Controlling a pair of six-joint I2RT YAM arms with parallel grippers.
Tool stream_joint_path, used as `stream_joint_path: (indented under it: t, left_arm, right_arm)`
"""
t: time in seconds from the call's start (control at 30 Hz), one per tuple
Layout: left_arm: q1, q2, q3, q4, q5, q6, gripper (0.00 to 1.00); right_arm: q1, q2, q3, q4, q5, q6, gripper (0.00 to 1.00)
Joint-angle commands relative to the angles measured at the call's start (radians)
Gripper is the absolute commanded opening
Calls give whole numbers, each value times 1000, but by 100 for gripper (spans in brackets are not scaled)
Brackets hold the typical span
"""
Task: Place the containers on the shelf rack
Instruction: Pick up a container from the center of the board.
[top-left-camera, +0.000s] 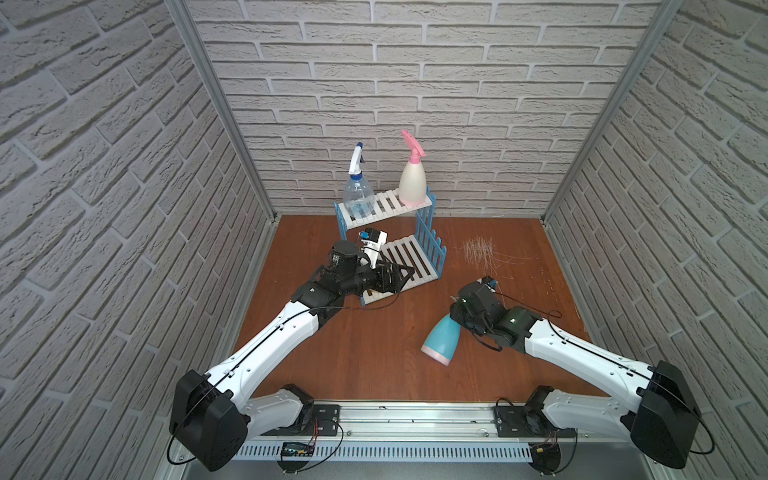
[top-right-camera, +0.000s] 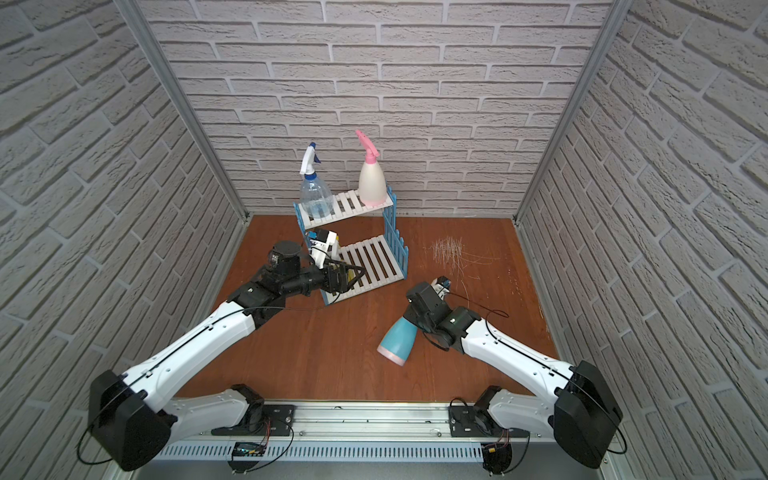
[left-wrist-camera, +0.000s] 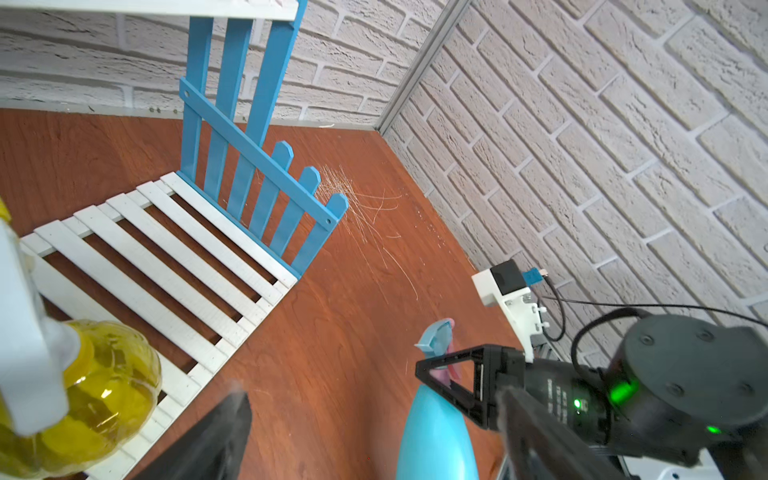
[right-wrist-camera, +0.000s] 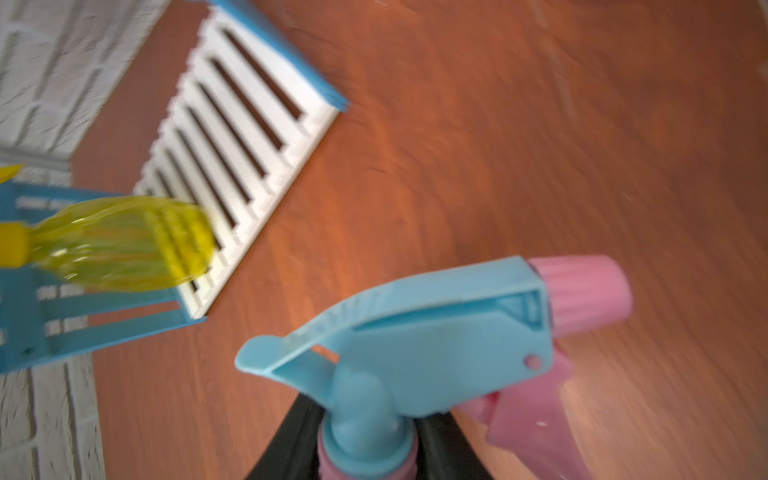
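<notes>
Closest to the right wrist camera is the trigger head of the teal-blue bottle (right-wrist-camera: 415, 357), pale-blue cap and pink nozzle filling the foreground. The right gripper (left-wrist-camera: 438, 370) is clenched on the neck just under that head. In both top views the bottle slants, its pink-banded base low toward the worktop (top-left-camera: 374, 332), well apart from the shelf rack (top-left-camera: 428, 243); whether the base touches the wood I cannot tell.

The left gripper (top-left-camera: 405, 280) hangs released, jaws spread wide, over the lower shelf's near end, just beside the yellow bottle (left-wrist-camera: 95, 386) standing there. The clear bottle (top-left-camera: 358, 195) and cream-white bottle (top-left-camera: 412, 183) stand on the top shelf.

Being moulded plastic, the teal-blue bottle is probably light and stiff, though its opaque wall hides any liquid. Its smooth, tapering body would likely slip, so the neck looks the better hold: narrow, rigid, with the head above as a stop. Held there it may swing when set on the free slats.
</notes>
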Motion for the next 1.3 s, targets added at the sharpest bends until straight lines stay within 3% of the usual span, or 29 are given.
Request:
stream_joint_path:
  t: [0.0, 0.23, 0.4, 0.57, 1.03, 1.27]
  left_arm:
    - [-1, 15, 56, 29, -25, -74, 98]
    - [-1, 52, 152, -97, 5, -99, 98]
    - [-13, 94, 221, -239, 60, -74, 96]
    - [-39, 127, 261, -322, 89, -44, 83]
    - [-78, 184, 249, -300, 132, -49, 42]
    - [-94, 208, 260, -293, 140, -51, 28]
  right_arm:
    - [18, 6, 35, 258, -68, -417, 23]
    - [24, 6, 63, 391, -311, -802, 24]
    - [26, -9, 55, 451, -397, -939, 25]
    - [27, -5, 65, 468, -397, -966, 25]
    - [27, 11, 60, 486, -361, -939, 24]
    - [27, 24, 62, 483, -337, -930, 24]
